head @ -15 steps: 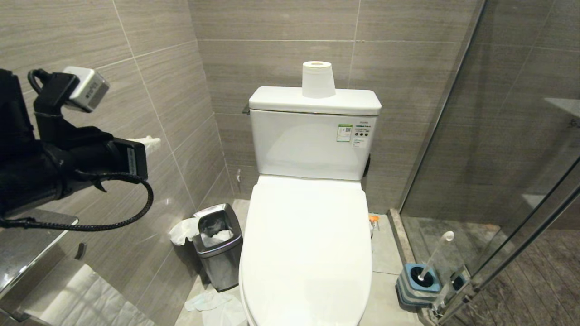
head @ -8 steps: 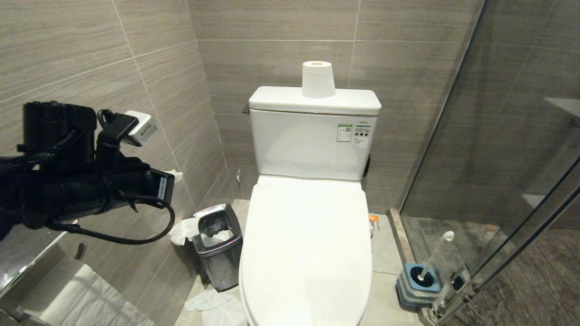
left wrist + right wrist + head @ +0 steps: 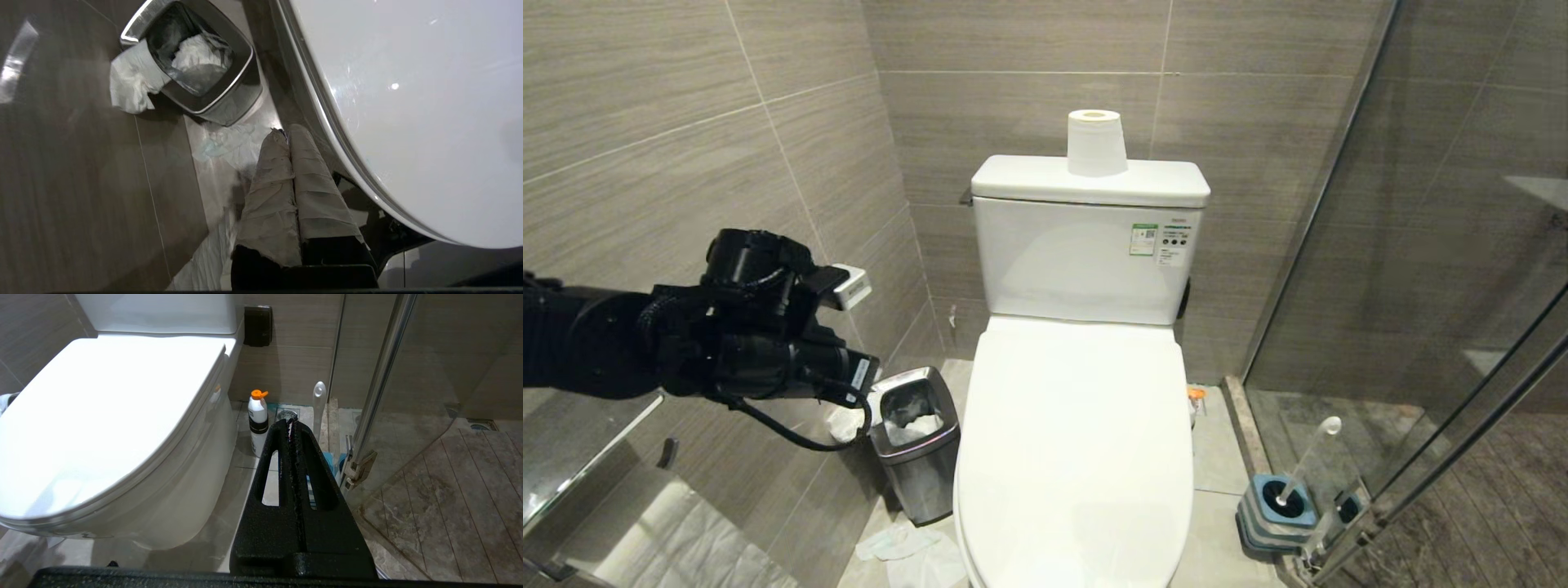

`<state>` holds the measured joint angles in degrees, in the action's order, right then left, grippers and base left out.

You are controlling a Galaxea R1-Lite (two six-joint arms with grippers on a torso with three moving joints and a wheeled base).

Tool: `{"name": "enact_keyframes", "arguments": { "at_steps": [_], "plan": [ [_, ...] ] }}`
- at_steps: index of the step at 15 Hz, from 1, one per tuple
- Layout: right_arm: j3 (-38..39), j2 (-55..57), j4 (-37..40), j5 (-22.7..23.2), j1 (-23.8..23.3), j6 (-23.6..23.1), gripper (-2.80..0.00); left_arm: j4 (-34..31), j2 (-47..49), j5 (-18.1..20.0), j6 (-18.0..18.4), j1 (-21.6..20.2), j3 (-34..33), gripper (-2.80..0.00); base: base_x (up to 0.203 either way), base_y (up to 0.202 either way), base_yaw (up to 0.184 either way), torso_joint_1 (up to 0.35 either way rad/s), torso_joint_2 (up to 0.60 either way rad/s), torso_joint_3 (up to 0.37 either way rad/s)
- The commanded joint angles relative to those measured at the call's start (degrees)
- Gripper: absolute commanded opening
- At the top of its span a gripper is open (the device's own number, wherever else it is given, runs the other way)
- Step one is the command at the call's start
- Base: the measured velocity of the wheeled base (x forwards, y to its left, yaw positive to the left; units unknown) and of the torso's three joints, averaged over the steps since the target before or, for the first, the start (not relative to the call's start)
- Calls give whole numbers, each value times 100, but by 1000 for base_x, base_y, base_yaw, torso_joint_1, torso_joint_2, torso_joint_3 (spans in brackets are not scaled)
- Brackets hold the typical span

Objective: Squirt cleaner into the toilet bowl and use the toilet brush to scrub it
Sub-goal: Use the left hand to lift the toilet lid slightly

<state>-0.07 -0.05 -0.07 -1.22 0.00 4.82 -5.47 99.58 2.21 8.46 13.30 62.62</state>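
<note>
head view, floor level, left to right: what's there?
left gripper → steel bin → toilet → brush holder with the brush standing in it → glass shower door.

left arm (image 3: 645,351): black, wrapped in dark cover, braided black cable looping below
wrist camera (image 3: 848,286): small grey-white box
left fingers (image 3: 278,179): wrapped in pale wrinkled tape
right fingers (image 3: 278,477): black, textured, slotted

Toilet bowl (image 3: 1078,457) basin hidden under closed lid; front edge cut off below.
</note>
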Motion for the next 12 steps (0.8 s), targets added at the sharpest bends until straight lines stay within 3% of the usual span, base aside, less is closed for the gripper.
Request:
{"name": "enact_keyframes", "arguments": {
  "at_steps": [1, 12],
  "plan": [
    [-1, -4, -1, -1, 0, 2, -280, -41, 356, 46, 21, -71, 63, -280, 0, 0, 0, 0, 0, 0],
    [6, -3, -1, -1, 0, 2, -280, -490, 1228, 360, 199, -249, 453, -280, 0, 0, 0, 0, 0, 0]
  ]
}}
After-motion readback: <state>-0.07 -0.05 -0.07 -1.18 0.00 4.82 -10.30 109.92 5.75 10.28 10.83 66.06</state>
